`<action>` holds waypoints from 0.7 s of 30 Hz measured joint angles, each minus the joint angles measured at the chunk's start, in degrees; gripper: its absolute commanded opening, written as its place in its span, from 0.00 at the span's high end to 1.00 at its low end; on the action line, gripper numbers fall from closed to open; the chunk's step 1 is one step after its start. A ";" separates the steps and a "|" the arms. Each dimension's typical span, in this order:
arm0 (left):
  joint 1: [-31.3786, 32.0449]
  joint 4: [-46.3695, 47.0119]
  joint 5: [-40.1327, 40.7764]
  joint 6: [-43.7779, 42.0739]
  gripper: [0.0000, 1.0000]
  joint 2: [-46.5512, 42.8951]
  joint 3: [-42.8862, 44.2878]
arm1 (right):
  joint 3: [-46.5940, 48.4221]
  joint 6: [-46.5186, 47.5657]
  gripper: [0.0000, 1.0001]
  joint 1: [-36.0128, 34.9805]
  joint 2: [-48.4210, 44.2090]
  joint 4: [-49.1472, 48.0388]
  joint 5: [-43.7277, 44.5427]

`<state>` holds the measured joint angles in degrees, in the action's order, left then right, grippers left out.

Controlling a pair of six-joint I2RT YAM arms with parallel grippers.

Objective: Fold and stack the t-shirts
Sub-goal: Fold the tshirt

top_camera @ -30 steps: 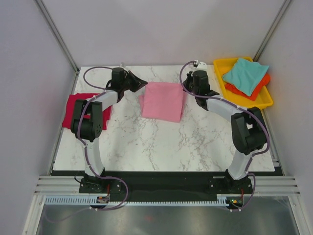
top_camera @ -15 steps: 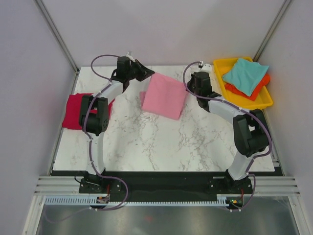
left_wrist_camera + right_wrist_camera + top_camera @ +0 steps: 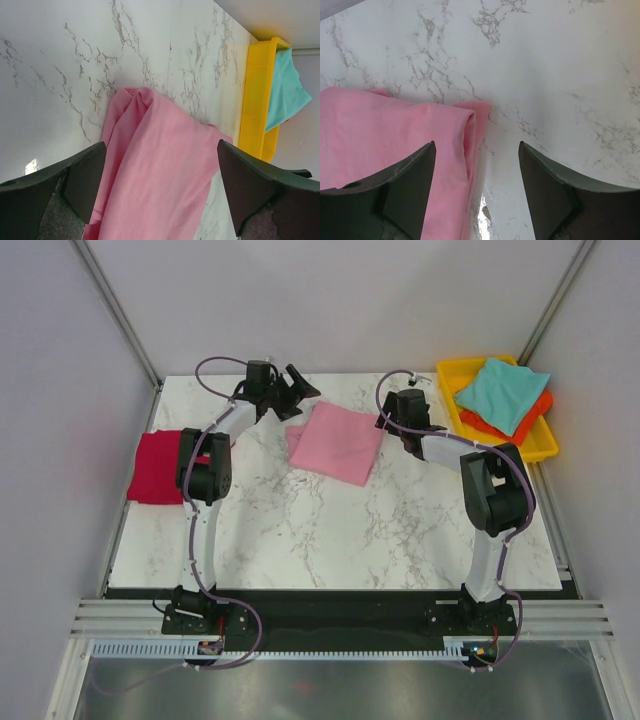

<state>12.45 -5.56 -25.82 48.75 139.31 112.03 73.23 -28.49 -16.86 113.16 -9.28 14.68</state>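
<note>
While left fingers point(image 3: 85, 185) and right fingers point(image 3: 410, 192) gape, pink t-shirt point(image 3: 337, 443) folded flat

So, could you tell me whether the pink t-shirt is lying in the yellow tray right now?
No, the pink t-shirt lies on the marble table, apart from the yellow tray that holds the teal t-shirt.
</note>
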 measured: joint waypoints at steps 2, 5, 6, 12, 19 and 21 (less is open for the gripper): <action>-0.17 -0.44 0.61 -1.11 0.01 -2.05 -1.36 | -0.04 -0.02 0.30 0.00 -0.02 -0.37 -1.99; -0.22 -0.20 1.73 -1.86 0.04 -4.66 -2.89 | -0.04 -0.42 0.35 0.02 0.04 -0.72 -4.85; -0.20 0.07 1.86 -1.88 0.05 -5.40 -3.56 | -0.04 -0.61 0.36 0.04 0.17 -0.87 -5.64; -0.20 1.36 2.40 -1.86 0.09 -5.99 -6.93 | -0.04 -2.80 0.44 0.50 2.86 -1.44 -8.41; -0.20 2.73 3.39 -1.79 0.14 -5.95 -9.05 | 4.26 -4.63 0.66 1.57 9.77 -1.64 -14.36; -0.20 4.59 3.78 -1.68 0.14 -6.51 -12.48 | 6.01 -4.92 0.74 1.81 11.47 -1.73 -16.63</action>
<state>12.25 -0.97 -22.04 47.07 132.79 99.55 79.24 -33.41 -15.05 124.64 -11.00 -1.96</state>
